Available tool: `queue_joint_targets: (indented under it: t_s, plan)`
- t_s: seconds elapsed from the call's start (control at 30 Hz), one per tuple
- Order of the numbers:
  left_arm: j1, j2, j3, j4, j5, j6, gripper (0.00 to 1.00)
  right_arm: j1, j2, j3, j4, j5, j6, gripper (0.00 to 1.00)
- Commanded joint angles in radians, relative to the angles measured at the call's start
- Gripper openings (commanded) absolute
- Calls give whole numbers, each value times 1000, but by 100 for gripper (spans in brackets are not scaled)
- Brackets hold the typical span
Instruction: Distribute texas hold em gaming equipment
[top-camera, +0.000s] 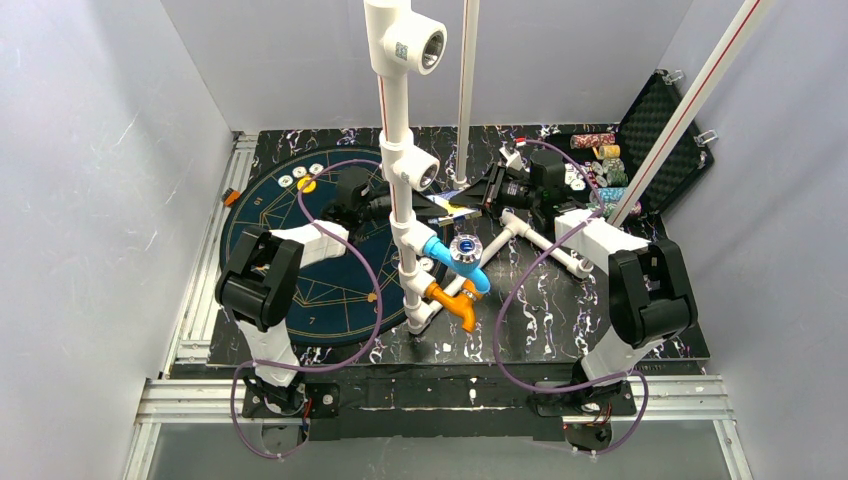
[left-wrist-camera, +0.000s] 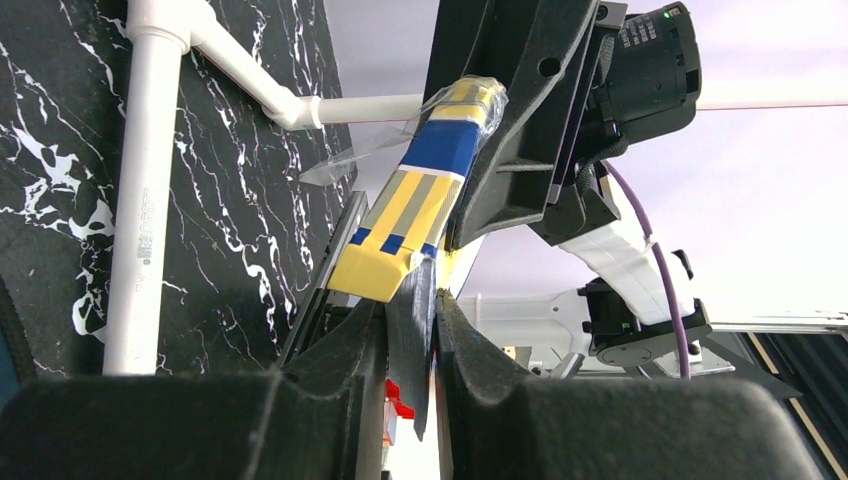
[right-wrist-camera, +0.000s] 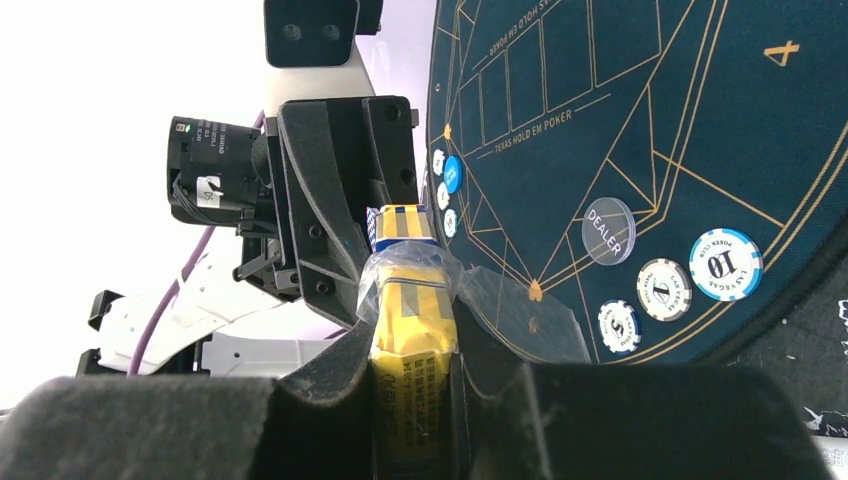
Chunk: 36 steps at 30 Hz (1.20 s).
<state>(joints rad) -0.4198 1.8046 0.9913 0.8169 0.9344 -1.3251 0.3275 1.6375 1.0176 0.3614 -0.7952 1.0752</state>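
Between left hand (left-wrist-camera: 410, 310) and right hand (right-wrist-camera: 412, 335): yellow-blue box (left-wrist-camera: 402, 215), loose cellophane (right-wrist-camera: 520, 312).

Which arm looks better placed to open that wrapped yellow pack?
Probably left: the right gripper clamps the pack by its body, steadying it, while the left gripper pinches at its far end.

In the right wrist view, the dark poker mat (right-wrist-camera: 640, 120) carries "TEXAS HOLD EM POKER" in gold at upper centre and a gold "4" at upper right. At right of centre a clear round button (right-wrist-camera: 609, 230) reads "DEALER", and beside it a blue-and-white chip (right-wrist-camera: 725, 264) shows "10". Black print on the yellow box (right-wrist-camera: 410, 390) at lower centre is too small to read.
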Motion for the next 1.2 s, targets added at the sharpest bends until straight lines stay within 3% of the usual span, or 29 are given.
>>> queue_joint_targets:
  t_s: [0.0,0.17,0.33,0.5,0.67,0.87,0.97,1.03,1.13,1.17]
  plan:
    - [-9,-48,-22,34,41,16,0,8,-63,12,37,-21,14,10]
    - [-6,-56,-38,34,57,24,0,-6,-72,11,17,-21,-12,59]
    - [7,-86,-69,34,91,52,0,-14,-93,40,-126,9,-151,80]
    - [31,-112,-119,-20,150,126,0,-15,-107,102,-339,67,-433,89]
    - [51,-160,-131,-309,164,344,0,-12,-135,148,-601,150,-875,97]
    - [62,-168,-68,-556,140,509,0,17,-231,142,-717,218,-1319,98]
    - [63,-154,-31,-609,137,549,0,19,-234,144,-775,227,-1463,98]
    - [62,-137,-10,-621,146,547,0,19,-220,169,-808,208,-1511,98]
    - [60,-113,16,-624,154,535,0,30,-173,250,-1036,80,-1832,98]
    - [57,-107,25,-625,157,534,0,45,-164,262,-1052,82,-1865,98]
